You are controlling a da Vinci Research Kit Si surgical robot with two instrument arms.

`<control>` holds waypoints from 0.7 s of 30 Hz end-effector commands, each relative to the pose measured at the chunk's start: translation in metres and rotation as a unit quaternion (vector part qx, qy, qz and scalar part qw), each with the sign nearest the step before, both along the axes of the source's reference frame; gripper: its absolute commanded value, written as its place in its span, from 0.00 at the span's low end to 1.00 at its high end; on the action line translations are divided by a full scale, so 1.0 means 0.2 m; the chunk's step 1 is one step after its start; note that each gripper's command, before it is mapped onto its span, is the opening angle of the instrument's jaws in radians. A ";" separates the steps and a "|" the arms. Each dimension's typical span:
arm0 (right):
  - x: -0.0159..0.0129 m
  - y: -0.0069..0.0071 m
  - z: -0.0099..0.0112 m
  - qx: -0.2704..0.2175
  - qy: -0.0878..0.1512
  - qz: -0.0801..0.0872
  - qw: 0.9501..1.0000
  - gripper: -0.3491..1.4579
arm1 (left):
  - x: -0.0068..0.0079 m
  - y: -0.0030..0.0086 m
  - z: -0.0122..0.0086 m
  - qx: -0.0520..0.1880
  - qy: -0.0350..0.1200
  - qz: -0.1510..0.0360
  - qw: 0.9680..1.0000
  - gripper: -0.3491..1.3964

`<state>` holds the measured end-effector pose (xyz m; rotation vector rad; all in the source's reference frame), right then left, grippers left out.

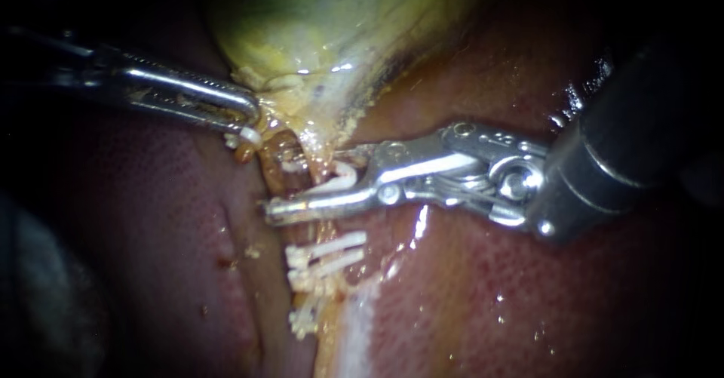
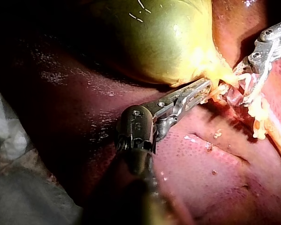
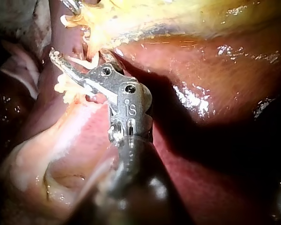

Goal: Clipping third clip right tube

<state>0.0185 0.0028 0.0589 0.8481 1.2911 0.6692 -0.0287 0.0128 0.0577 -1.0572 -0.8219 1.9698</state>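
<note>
R instrument (image 1: 304, 182): jaws hold the clip (image 1: 341, 177) astride the tube (image 1: 326, 231), just above the set clips (image 1: 328, 251). L instrument (image 1: 253, 121) jaws pinch the gallbladder (image 1: 317, 23) neck. Tube's soft, slick, prob tears easy, so bite square across.

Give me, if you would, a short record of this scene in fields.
Left instrument: jaws shut on the narrow end of the gallbladder
Right instrument: jaws open, holding a still-open white clip, at the tube
Placed clips: two on the tube, below those jaws
Liver: lies under and around it all
</note>
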 end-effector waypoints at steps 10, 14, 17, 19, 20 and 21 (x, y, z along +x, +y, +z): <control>0.001 0.011 -0.017 0.016 0.012 0.008 1.000 0.43 | 0.000 0.000 0.000 0.000 0.000 0.000 1.000 0.00; 0.000 0.011 -0.018 0.028 0.011 0.007 1.000 0.40 | 0.000 0.000 0.000 0.000 0.000 0.000 1.000 0.00; -0.001 0.011 -0.018 0.048 0.006 0.008 0.999 0.34 | 0.000 0.000 0.000 0.000 0.000 0.000 1.000 0.00; -0.001 0.011 -0.018 0.075 0.002 0.009 0.997 0.28 | 0.000 0.000 0.000 0.000 0.000 0.000 1.000 0.00; -0.002 0.011 -0.018 0.086 0.000 0.009 0.996 0.24 | 0.000 0.000 0.000 0.000 0.000 0.000 1.000 0.00; -0.003 0.010 -0.018 0.095 -0.001 0.009 0.995 0.22 | 0.000 0.000 0.000 0.000 0.000 0.000 1.000 0.00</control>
